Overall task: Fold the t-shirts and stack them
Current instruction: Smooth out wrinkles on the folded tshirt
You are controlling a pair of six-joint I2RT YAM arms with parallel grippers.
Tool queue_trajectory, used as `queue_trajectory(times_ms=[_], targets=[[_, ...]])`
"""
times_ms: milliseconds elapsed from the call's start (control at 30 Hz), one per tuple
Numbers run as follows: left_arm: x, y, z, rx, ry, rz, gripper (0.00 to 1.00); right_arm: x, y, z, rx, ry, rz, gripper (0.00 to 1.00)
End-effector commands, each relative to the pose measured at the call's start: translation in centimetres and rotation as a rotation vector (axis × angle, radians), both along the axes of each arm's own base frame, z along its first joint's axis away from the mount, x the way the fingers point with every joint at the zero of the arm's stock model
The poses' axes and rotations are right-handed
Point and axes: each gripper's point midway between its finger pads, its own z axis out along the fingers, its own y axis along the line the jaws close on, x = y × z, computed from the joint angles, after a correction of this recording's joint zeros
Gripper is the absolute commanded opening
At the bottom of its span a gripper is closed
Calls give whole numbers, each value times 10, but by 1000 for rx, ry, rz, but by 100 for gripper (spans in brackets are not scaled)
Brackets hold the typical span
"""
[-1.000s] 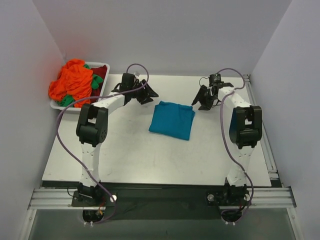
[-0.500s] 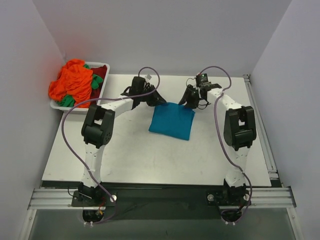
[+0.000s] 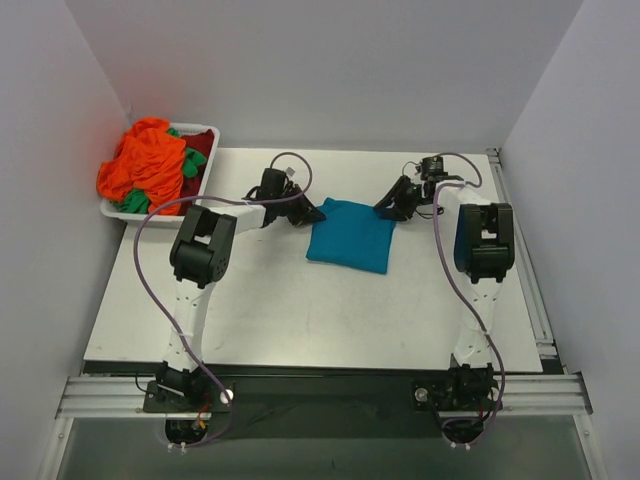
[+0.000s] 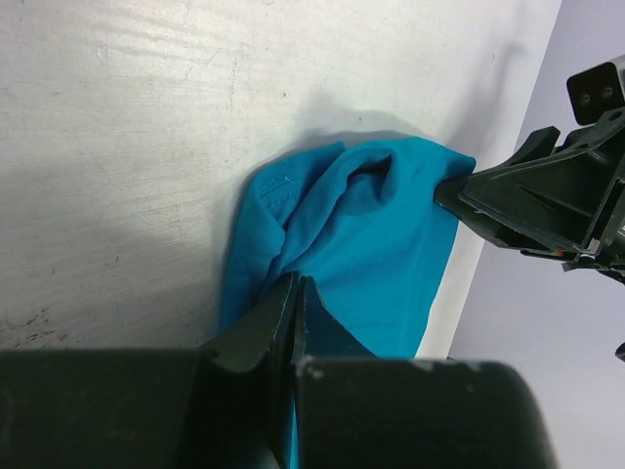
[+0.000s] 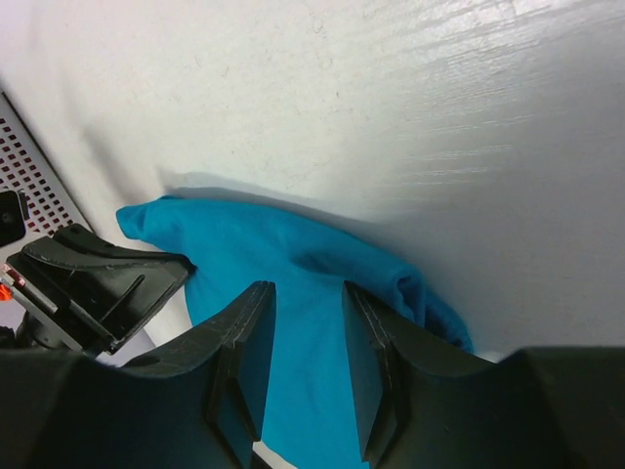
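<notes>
Grip comes first: the teal-blue t-shirt [image 3: 350,235] lies folded on the tabletop [image 3: 300,310], and both far corners want a firm hold and an even lift. The left fingers [image 4: 259,332] pinch its far left corner. The right fingers [image 5: 239,362] stand slightly apart at the far right corner; whether they grip, I cannot tell. Both arms reach forward low, wrists turned inward.

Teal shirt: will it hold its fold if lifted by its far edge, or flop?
Probably flops: the teal t-shirt bunches into soft creases where the left tool pinches its edge. Likely light; it is thin cloth lying flat. Lifted from one edge, the fold may well sag open.
</notes>
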Motion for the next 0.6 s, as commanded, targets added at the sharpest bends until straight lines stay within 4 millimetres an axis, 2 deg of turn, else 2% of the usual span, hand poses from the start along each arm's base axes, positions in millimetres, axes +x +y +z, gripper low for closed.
queue_trajectory(times_ms=[0, 167, 200, 267, 300, 333, 367, 400, 433, 467, 567], targets=[[5, 17, -3, 54, -18, 37, 2, 8, -6, 7, 0, -10, -14, 35], [17, 9, 39, 5, -114, -24, 8, 13, -6, 53, -10, -121, 20, 42], [19, 6, 50, 0, -136, -33, 13, 13, -7, 71, -21, -159, 25, 45], [24, 8, 73, -2, -195, -46, 17, 5, -10, 78, -58, -168, 42, 47], [26, 7, 83, 11, -220, -53, 22, 2, -13, 89, -76, -192, 41, 48], [28, 8, 97, 11, -254, -53, 23, -2, -14, 92, -82, -192, 40, 48], [30, 7, 103, 10, -274, -58, 23, -11, -17, 85, -92, -171, 40, 48], [30, 5, 109, 5, -287, -64, 23, -16, -17, 95, -98, -186, 36, 48], [32, 4, 116, -4, -302, -69, 24, -22, -18, 94, -106, -183, 36, 48], [30, -1, 118, -19, -301, -88, 24, -33, -17, 85, -107, -155, 42, 48], [36, -13, 122, -33, -317, -103, 24, -46, -7, 85, -111, -164, 64, 48]])
